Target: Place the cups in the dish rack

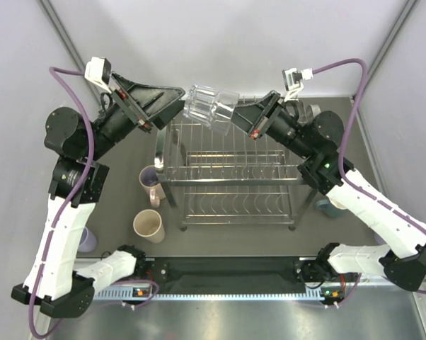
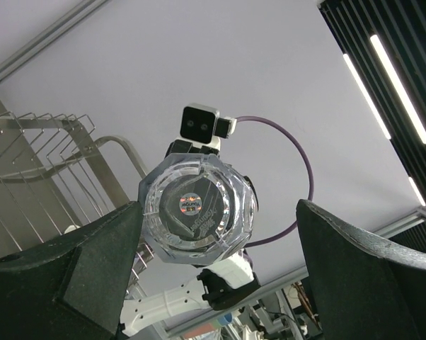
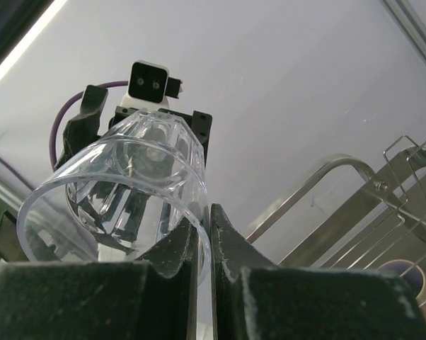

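A clear glass (image 1: 211, 108) hangs on its side above the back of the dish rack (image 1: 231, 183). My right gripper (image 1: 235, 120) is shut on its rim, the wall pinched between the two fingers (image 3: 177, 244). In the right wrist view the glass (image 3: 121, 184) stretches away from that gripper (image 3: 207, 212). My left gripper (image 1: 179, 105) is open and faces the glass's base. In the left wrist view the glass (image 2: 197, 209) shows base-on between the wide-apart fingers (image 2: 100, 262), close to the left one. A lavender tumbler (image 1: 151, 184), a beige tumbler (image 1: 148, 225) and a pale pink mug stand left of the rack.
A teal mug (image 1: 331, 207) stands right of the rack, partly under my right arm. The chrome rack's wires show in the left wrist view (image 2: 43, 163) and the right wrist view (image 3: 354, 212). Grey walls close in the table at the back and sides.
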Robot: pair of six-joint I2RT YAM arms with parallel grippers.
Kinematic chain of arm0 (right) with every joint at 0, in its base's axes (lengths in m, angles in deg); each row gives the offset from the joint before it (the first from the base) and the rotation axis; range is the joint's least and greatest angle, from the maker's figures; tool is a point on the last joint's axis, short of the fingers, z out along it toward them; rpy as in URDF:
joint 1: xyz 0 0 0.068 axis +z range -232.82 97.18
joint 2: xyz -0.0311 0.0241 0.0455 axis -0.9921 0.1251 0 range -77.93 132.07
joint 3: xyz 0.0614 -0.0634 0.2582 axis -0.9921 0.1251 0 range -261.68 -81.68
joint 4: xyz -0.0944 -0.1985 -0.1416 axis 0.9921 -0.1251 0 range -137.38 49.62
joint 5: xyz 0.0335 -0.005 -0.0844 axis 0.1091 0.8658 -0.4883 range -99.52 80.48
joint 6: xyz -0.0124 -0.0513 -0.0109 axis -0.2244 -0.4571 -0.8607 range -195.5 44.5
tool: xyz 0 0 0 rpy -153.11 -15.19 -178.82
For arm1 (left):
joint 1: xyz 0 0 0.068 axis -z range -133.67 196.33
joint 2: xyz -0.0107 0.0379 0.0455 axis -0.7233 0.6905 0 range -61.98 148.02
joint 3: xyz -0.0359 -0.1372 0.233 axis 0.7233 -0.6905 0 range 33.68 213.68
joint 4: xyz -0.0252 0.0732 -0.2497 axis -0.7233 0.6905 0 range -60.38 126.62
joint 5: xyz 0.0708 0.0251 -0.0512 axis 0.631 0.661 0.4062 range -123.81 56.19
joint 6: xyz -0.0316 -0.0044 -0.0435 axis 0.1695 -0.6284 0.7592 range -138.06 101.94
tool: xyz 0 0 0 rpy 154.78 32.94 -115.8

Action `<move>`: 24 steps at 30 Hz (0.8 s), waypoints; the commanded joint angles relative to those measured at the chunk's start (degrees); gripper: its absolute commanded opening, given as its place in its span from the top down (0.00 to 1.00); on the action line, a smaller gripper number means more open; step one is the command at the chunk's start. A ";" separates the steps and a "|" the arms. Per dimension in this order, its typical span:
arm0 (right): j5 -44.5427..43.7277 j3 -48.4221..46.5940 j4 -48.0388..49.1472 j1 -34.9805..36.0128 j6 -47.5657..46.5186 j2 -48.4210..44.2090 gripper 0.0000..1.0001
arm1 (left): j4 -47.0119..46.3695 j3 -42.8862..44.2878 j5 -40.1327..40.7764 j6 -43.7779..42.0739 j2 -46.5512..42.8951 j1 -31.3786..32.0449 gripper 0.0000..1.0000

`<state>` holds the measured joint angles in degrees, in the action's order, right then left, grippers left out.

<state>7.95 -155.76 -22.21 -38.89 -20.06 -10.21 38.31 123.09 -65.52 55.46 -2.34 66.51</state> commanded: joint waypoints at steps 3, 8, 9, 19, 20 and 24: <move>-2.71 -4.05 7.22 2.04 -1.30 1.27 1.00 | 0.01 0.59 2.26 -1.36 0.83 1.87 0.06; -3.06 -4.49 8.11 2.40 -1.56 1.88 1.00 | 1.07 0.42 3.23 -1.88 1.01 2.58 0.06; -3.15 -4.58 8.37 2.66 -1.65 2.15 1.00 | 1.07 0.42 3.49 -1.88 1.01 2.84 0.07; -4.20 -3.96 9.07 3.89 -2.27 2.94 1.00 | 1.07 0.94 4.72 -1.71 1.97 3.63 0.24; -4.38 -3.70 9.16 3.89 -2.44 2.94 1.00 | 0.98 1.03 4.72 -1.62 2.06 3.63 0.28; -5.17 -3.78 7.32 3.98 -2.97 3.12 0.98 | 0.89 1.82 4.02 -1.53 2.76 3.63 0.66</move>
<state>4.45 -157.16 -18.76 -35.99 -21.59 -6.47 40.41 123.15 -61.47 54.21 -0.13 70.01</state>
